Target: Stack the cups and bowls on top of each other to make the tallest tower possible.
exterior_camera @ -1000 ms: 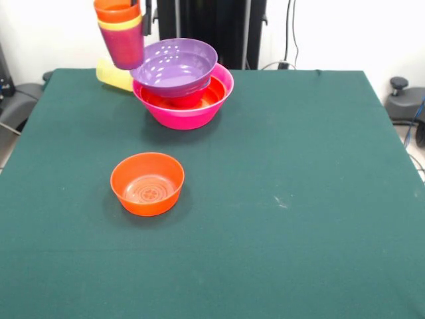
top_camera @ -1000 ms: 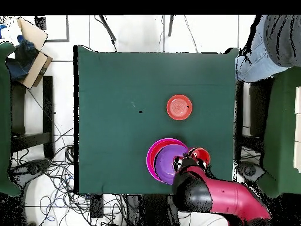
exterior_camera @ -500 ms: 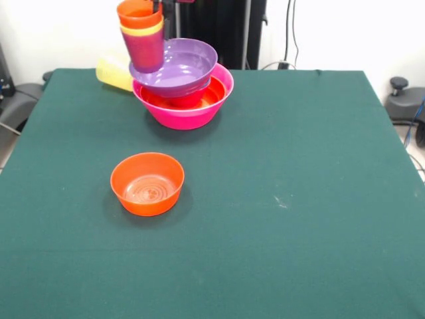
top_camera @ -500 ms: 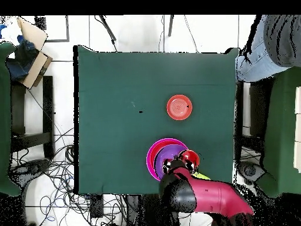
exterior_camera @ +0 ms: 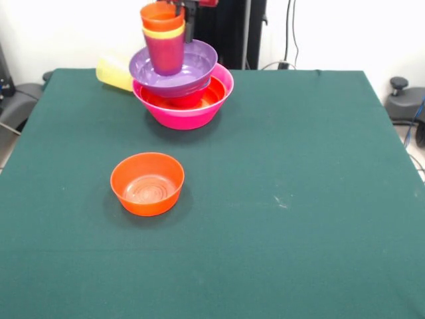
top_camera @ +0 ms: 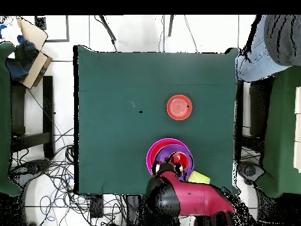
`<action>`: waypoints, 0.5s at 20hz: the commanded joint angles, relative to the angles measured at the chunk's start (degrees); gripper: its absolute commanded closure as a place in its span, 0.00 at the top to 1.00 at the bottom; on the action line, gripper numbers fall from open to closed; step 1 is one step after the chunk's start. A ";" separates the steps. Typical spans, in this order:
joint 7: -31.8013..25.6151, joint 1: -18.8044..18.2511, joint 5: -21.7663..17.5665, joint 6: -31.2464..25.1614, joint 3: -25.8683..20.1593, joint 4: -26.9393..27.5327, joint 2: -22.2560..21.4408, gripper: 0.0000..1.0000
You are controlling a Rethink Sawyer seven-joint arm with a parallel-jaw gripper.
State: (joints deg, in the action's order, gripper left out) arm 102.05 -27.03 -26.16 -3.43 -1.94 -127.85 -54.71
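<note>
Gripper [exterior_camera: 188,5] at the top edge of the front view, only its dark lower part visible, with a red fitting beside it; finger state not discernible; in the overhead view the red and black arm [top_camera: 194,200] extends from the table's lower edge, angled leftward.

One camera faces across the table [exterior_camera: 299,166]; another looks straight down.

1. Big pink bowl [exterior_camera: 189,114] holds an orange bowl [exterior_camera: 199,98] and a tilted purple bowl [exterior_camera: 189,63].
2. Nested purple, yellow and orange cups [exterior_camera: 164,36] stand upright over the purple bowl.
3. A yellow cup [exterior_camera: 113,72] lies on its side behind.
4. A small orange bowl [exterior_camera: 147,183] sits alone, upright.
</note>
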 commanded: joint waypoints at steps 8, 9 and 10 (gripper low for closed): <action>13.17 7.31 2.80 18.73 5.84 6.20 24.75 0.00; 13.09 7.42 3.23 19.32 5.76 6.89 25.82 0.00; 13.08 7.77 3.78 20.03 5.96 7.35 26.69 0.00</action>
State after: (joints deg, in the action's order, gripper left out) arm 105.55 -20.60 -24.98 16.17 4.17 -126.32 -42.49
